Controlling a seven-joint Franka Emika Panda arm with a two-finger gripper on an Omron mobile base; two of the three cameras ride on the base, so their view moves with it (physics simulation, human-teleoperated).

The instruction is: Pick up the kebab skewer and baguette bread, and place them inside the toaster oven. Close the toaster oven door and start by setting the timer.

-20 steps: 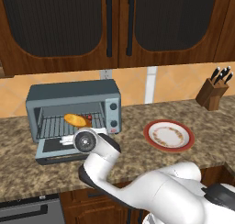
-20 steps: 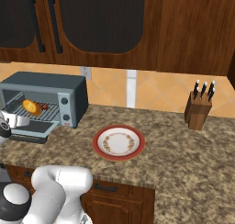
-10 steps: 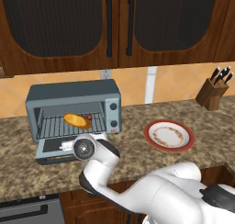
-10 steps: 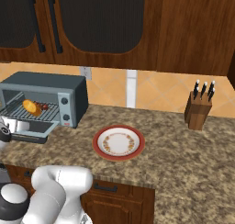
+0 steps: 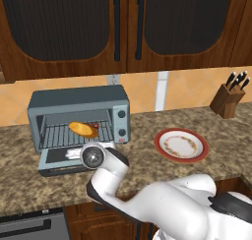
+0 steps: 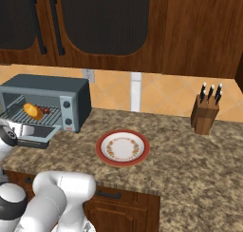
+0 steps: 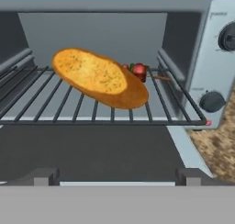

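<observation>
The toaster oven [image 5: 78,99] [image 6: 45,86] stands on the counter with its door [image 5: 54,159] [image 6: 40,131] [image 7: 92,149] dropped flat open. On its wire rack lies the golden baguette bread [image 5: 83,130] [image 6: 32,111] [image 7: 98,77]. The kebab skewer [image 5: 96,126] [image 6: 46,110] [image 7: 139,71] lies just behind the loaf, partly hidden by it. My gripper [image 5: 72,152] hovers low over the open door, facing into the oven, open and holding nothing. Two dark knobs [image 7: 212,100] sit on the right-hand panel.
A red-rimmed plate [image 5: 180,144] [image 6: 123,147] lies on the counter to the right of the oven. Further right, against the wall, is a knife block [image 5: 228,99] [image 6: 205,114]. Dark wooden cabinets hang above. A stove front [image 5: 29,226] shows at the lower left.
The wrist has sunk slightly in front of the oven door. Bread and skewer stay where they were on the rack, and the door remains open.
</observation>
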